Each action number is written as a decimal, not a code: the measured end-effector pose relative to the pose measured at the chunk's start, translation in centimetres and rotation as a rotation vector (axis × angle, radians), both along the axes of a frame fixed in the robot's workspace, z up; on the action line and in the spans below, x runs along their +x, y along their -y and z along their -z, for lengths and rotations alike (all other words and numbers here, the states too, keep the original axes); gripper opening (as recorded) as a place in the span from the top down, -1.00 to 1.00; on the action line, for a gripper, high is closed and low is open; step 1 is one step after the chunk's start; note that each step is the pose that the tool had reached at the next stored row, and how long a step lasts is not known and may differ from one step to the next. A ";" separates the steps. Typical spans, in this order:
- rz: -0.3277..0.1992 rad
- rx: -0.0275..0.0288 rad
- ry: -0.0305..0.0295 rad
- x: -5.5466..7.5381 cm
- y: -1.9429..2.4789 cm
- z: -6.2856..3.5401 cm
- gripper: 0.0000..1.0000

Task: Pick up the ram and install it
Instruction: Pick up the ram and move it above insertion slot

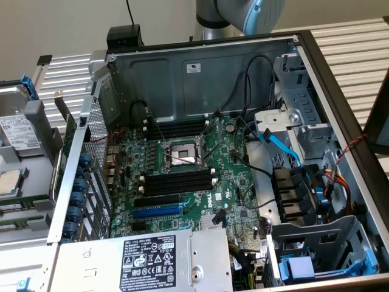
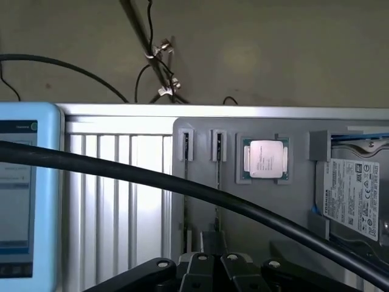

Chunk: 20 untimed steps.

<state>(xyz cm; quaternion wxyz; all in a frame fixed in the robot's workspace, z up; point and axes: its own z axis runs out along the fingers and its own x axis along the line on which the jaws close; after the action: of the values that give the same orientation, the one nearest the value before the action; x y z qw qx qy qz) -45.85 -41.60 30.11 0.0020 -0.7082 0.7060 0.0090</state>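
The computer case lies open on its side, with the green motherboard facing up and the bare processor socket near its middle. 1 bank of black memory slots runs just below the socket in the exterior view and another bank just above it; no stick shows in either. The blue expansion slot sits beside the lower bank, towards the power supply at the case's near edge. Only the robot arm shows beyond the case's far wall, so the gripper is well away from the motherboard. In the wrist view the gripper hangs over a grey parts tray on the ribbed metal table, and a thick black cable crosses in front of it. Whether the claw is open or closed cannot be told, and nothing can be seen in its hold. A ram stick appears to stand on edge in each of 2 narrow tray slots, seen only as a thin dark line. A loose processor and a hard drive lie in the same tray beside them. A pale blue screen stands at the table's edge.
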 end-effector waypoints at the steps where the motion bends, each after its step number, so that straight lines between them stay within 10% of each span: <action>1: -0.008 -0.0001 0.0001 0.1 0.00 0.19 0.79; 10: -0.079 -0.0005 0.0000 0.2 0.02 1.83 0.79; 20: -0.024 -0.0013 0.0000 0.2 0.03 3.58 0.79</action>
<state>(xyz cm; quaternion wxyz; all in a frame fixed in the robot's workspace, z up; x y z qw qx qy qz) -45.66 -41.64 26.53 0.0014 -0.7167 0.6973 0.0085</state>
